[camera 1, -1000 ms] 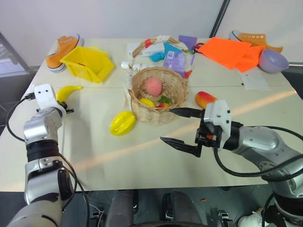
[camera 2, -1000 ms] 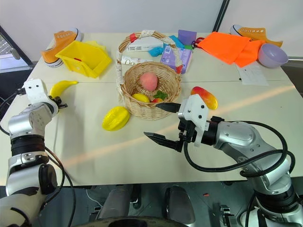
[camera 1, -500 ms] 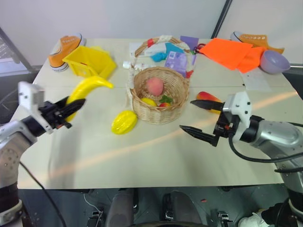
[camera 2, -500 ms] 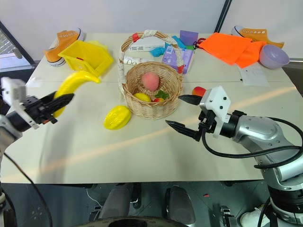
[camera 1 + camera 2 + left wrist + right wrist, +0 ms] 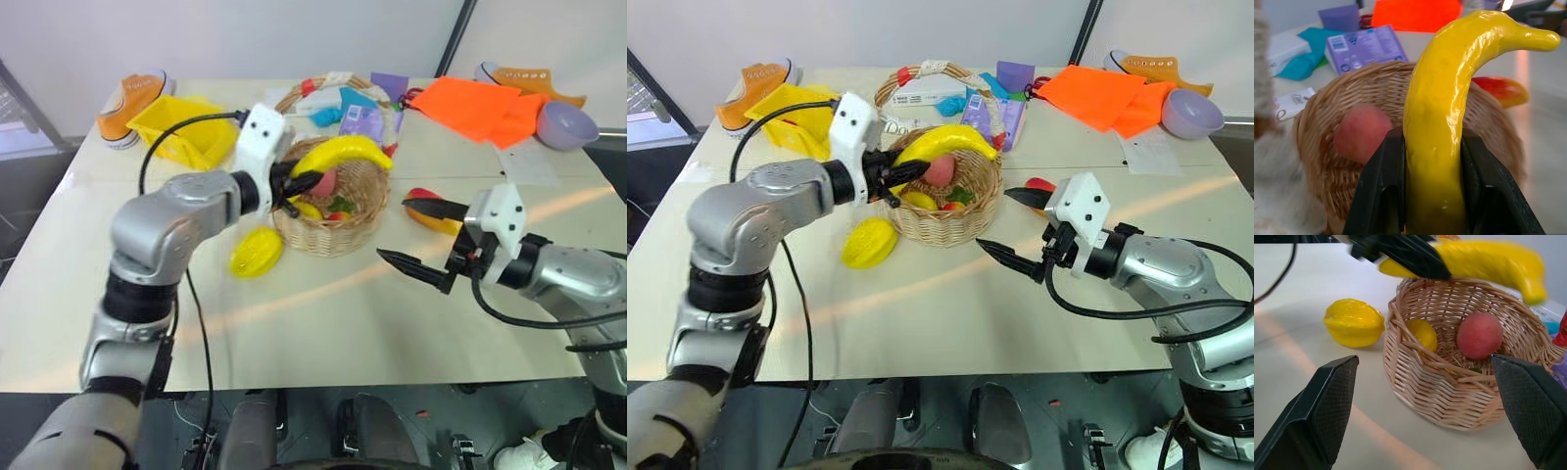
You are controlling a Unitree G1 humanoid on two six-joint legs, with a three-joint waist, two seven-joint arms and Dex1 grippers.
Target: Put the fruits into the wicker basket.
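Banana pinched in left gripper | above basket, frame centre | right gripper spread, empty

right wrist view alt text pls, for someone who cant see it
A yellow banana, clamped in the left gripper, hangs over a wicker basket holding a pink peach and a small yellow fruit. A ridged yellow fruit lies on the table beside the basket.

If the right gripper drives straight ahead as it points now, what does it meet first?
Most likely the wicker basket: its near wall sits centred between the right gripper's open jaws, nothing showing in between. Depth is unclear.
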